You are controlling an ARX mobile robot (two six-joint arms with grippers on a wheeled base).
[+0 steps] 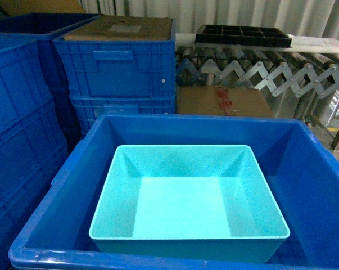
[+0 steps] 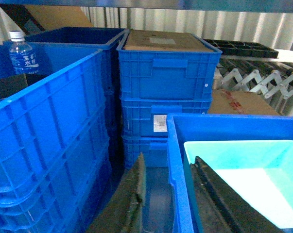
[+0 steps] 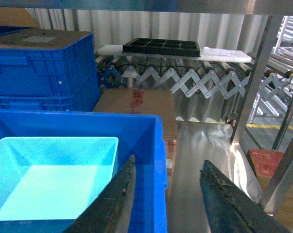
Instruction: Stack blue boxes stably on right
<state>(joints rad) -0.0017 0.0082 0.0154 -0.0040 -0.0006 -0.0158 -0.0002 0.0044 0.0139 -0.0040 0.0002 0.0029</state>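
Observation:
A light turquoise box (image 1: pixel 186 208) sits nested inside the larger dark blue box (image 1: pixel 312 169), low in the middle of the head view. Neither gripper shows in the head view. In the left wrist view my left gripper (image 2: pixel 169 158) is open and straddles the dark blue box's left wall (image 2: pixel 178 184): one finger (image 2: pixel 129 199) is outside, the other (image 2: pixel 219 199) inside over the turquoise box (image 2: pixel 253 174). My right gripper (image 3: pixel 168 160) is open astride the right wall (image 3: pixel 148 184), with the turquoise box (image 3: pixel 49 170) to its left.
Ribbed blue crates (image 1: pixel 121 73) stand stacked behind and to the left, one topped with cardboard. A water bottle (image 2: pixel 22 53) sits in a left crate. A roller conveyor (image 1: pixel 259 76) with a black tray (image 1: pixel 242 35), a cardboard box (image 1: pixel 225 102) and a metal rack (image 3: pixel 263 87) lie to the right.

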